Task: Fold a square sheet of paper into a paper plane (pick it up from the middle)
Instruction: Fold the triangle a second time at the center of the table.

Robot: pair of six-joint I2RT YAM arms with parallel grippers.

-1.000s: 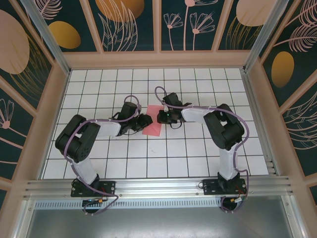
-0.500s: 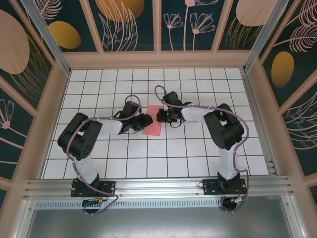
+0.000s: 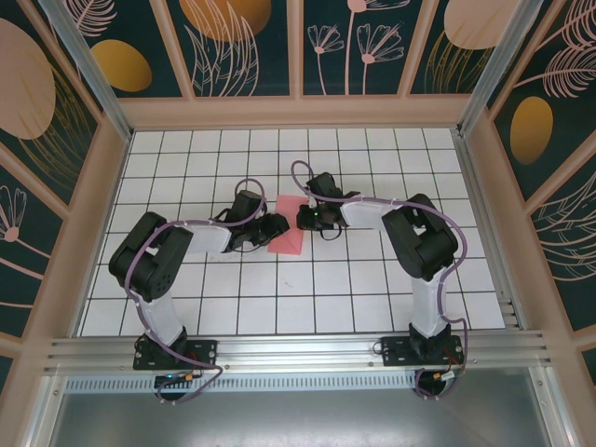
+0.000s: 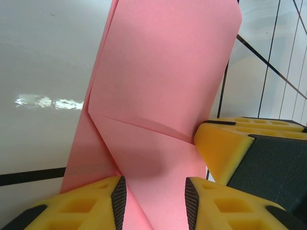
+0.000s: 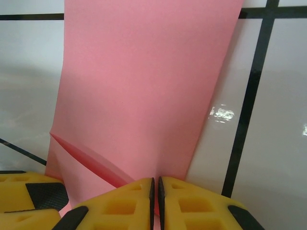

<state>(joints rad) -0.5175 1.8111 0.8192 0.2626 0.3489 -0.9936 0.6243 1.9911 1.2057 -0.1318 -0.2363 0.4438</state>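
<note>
The square sheet of paper [image 3: 289, 229], salmon pink, lies folded on the white grid table between the two arms. A diagonal flap crosses it [image 4: 163, 86]. My left gripper [image 3: 277, 226] is at the sheet's left side, open. In the left wrist view its gripper [image 4: 156, 201] has the paper lying below the gap, touched by neither pad. My right gripper [image 3: 304, 219] is at the sheet's right side. In the right wrist view that gripper [image 5: 156, 189] is shut on the near edge of the paper [image 5: 144, 81]. One right finger [image 4: 225, 148] reaches over the sheet.
The white grid table [image 3: 354, 279] is walled in by a wooden frame [image 3: 298, 112] with patterned panels at the back and sides. An aluminium rail [image 3: 298, 349] runs along the near edge by the arm bases. A left finger [image 5: 24, 191] crowds the right gripper.
My left gripper's jaws have spread wider over the paper. The right gripper has stayed pinched on the sheet's edge, and both arms have barely shifted.
</note>
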